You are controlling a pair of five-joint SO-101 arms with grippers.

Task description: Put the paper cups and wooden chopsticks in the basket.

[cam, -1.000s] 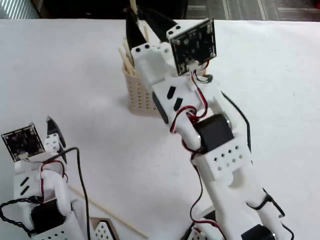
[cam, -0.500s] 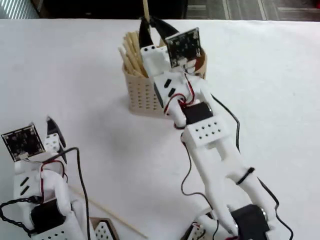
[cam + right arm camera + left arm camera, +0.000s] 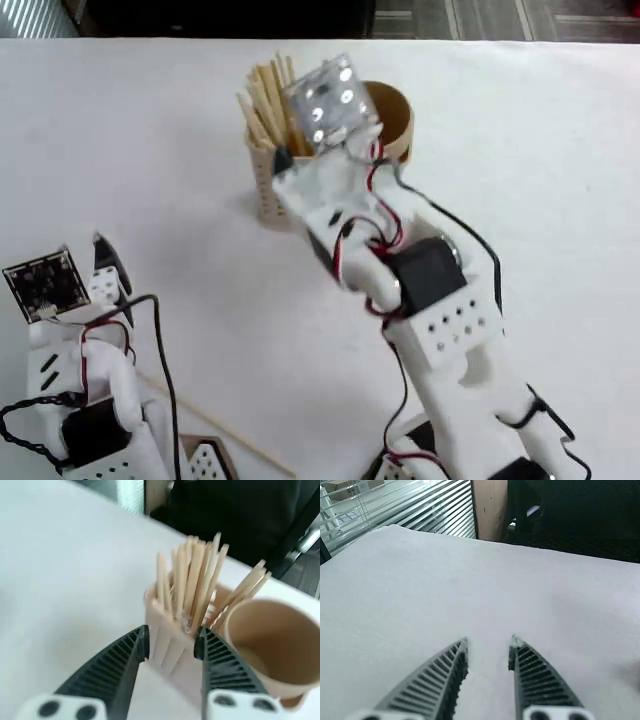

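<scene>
- The right gripper hangs just on the near side of the basket, jaws a little apart, holding nothing.
- In the basket stand chopsticks, with a paper cup just right of them.
- The left gripper, near left, is a little apart too, holding nothing.
- A loose chopstick lies on the table by that arm.

A white table lies in even, bright light. Beyond its far edge hang slatted window blinds, beside them stands a tan wooden panel, then a dark mesh chair. Grey floor shows past the same edge.
</scene>
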